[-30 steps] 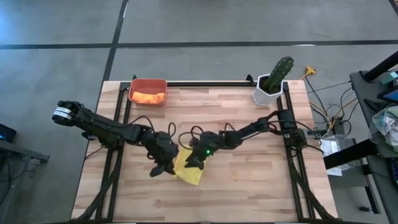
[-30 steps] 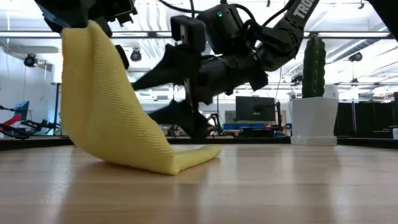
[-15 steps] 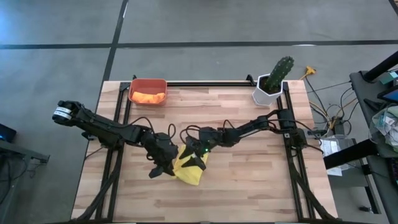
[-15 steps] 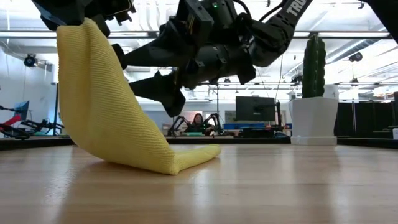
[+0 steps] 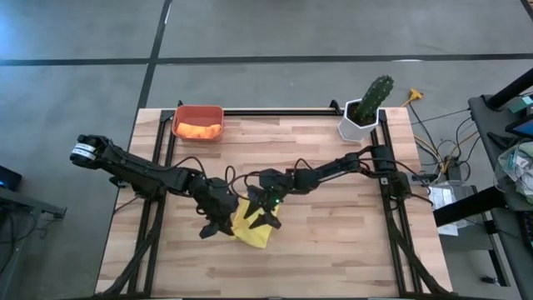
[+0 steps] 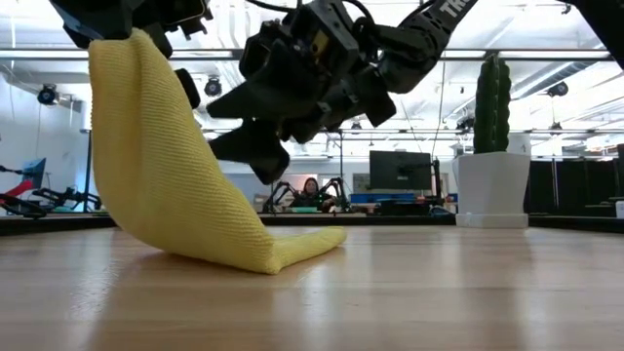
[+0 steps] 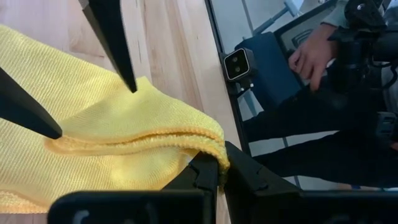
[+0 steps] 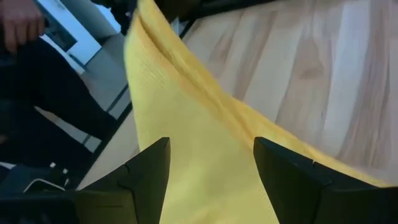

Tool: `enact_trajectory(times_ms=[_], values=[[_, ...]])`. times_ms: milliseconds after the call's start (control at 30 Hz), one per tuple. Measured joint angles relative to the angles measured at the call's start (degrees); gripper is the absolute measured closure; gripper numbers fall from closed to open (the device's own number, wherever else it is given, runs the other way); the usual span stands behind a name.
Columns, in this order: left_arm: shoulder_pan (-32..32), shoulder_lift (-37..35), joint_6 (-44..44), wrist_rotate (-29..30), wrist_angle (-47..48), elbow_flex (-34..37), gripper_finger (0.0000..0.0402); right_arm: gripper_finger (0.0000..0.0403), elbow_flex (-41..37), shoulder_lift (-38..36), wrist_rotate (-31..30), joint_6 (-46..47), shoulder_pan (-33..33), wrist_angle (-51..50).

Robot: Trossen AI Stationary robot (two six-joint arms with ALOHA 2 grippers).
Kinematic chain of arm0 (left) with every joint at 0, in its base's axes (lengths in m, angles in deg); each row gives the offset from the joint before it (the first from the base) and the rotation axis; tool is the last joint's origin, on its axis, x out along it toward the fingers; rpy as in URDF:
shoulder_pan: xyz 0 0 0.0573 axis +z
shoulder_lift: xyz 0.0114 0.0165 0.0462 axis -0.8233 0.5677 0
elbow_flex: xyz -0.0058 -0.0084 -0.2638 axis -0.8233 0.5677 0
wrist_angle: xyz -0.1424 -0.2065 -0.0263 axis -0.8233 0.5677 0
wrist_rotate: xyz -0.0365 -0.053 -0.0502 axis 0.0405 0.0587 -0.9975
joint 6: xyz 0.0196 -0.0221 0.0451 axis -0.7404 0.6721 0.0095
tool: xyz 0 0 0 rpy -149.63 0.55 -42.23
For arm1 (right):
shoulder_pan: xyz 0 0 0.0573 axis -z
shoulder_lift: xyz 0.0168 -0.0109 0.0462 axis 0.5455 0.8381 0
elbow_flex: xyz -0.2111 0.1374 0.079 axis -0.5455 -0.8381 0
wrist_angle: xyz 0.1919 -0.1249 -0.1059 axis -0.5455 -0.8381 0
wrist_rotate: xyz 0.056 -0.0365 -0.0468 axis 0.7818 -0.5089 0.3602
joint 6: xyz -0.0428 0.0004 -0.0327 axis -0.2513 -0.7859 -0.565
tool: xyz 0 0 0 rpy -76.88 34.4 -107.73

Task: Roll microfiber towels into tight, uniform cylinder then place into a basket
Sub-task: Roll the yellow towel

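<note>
The yellow towel [image 6: 166,175] stands as a slanted sheet. Its upper end is in my left gripper [image 6: 117,24], which is shut on it above the table's middle [image 5: 218,220]. Its lower end [image 6: 292,244] lies folded on the table. My right gripper [image 6: 239,127] is open and hangs close over the towel's slope, fingers pointing toward my left gripper; I cannot tell whether it touches the cloth. The red-orange basket [image 5: 198,122] stands at the far left with the orange towel [image 5: 200,130] in it. My left gripper pinches the yellow towel's hemmed edge [image 7: 208,144] between its two fingers, and two layers show there. The fingers come from above. The towel hangs slanting below them, fairly taut, with its lower end [image 6: 292,244] on the table.
A white pot with a green cactus [image 5: 366,108] stands at the far right corner. Black rails run along the table's left, right and far edges. A person's hand [image 7: 311,56] shows beyond the table's edge. Bare wood lies to the right of the towel.
My right gripper, still open, has risen a little higher above the table and turned, staying about as near my left gripper and over the towel's slope. The towel and my left gripper have kept their place.
</note>
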State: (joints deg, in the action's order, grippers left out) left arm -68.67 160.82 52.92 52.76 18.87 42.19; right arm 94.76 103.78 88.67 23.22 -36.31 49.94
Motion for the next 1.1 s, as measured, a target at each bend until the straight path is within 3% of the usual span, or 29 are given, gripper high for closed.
enact_trajectory(times_ms=[533, 833, 1100], values=[[-0.1, -0.1, 0.2, 0.4, 0.1, -0.1, 0.0402, 0.0177, 3.8, 4.0, -0.4, 0.0, 0.6, -1.1], [-0.1, -0.3, 0.4, 0.5, 0.1, 0.1, 0.0402, 0.0177, 5.7, 3.9, 6.1, -0.4, 0.8, -7.3], [-0.1, -0.3, 0.5, 0.5, 0.1, 0.1, 0.0401, 0.0177, 5.7, 3.8, 6.7, -0.1, 0.8, -9.8]])
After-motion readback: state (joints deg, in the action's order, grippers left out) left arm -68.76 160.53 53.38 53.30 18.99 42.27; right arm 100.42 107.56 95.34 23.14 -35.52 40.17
